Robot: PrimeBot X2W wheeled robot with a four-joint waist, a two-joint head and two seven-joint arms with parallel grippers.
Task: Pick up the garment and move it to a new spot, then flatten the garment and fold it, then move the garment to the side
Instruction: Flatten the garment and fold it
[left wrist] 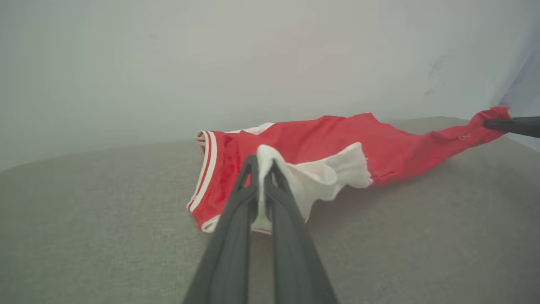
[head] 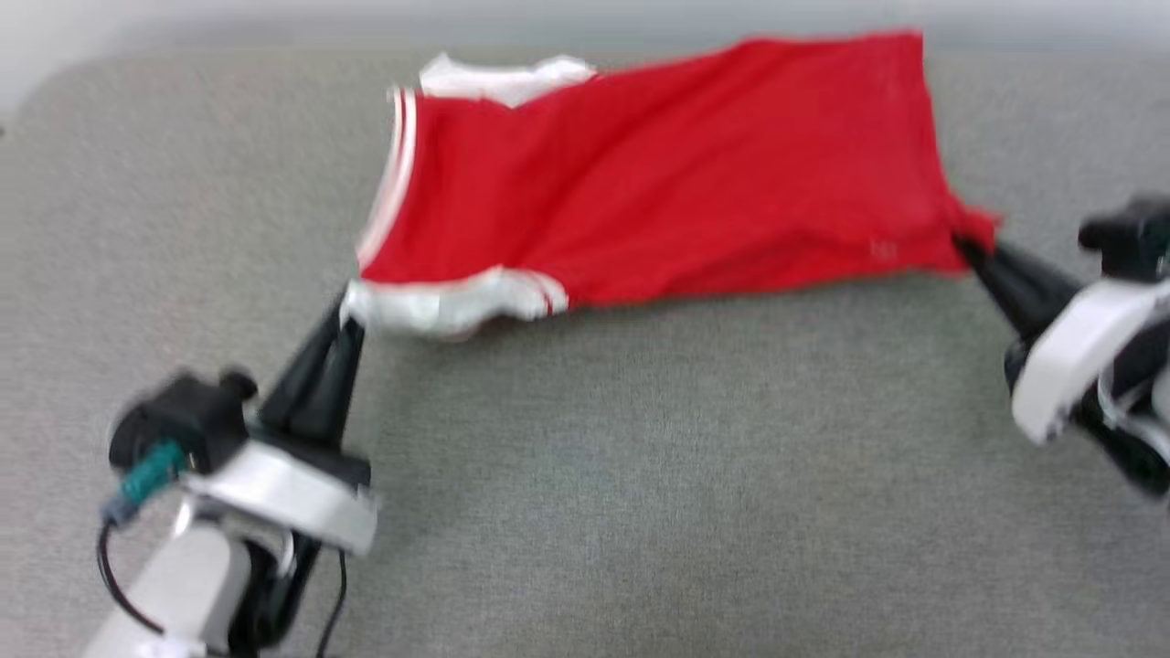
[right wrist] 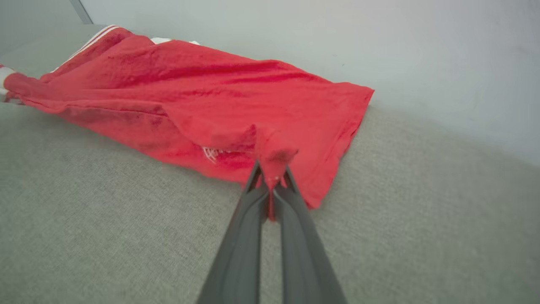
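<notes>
While the left end effector (head: 347, 315) and right end effector (head: 967, 247) pinch opposite ends of the garment (head: 658, 174), it lies stretched but creased on the grey counter (head: 640, 457): flattening apparently unfinished, folding and side placement pending.

The red jersey T-shirt with white sleeves (head: 658, 174) lies on the flat grey cloth surface (head: 640, 475), at its far side, close to the pale wall (left wrist: 253, 63) behind. The dark two-fingered left gripper (head: 349, 311) is at the shirt's near left corner, pinching a sleeve (head: 439, 306). The dark two-fingered right gripper (head: 964, 245) is at the near right corner, pinching the hem.
</notes>
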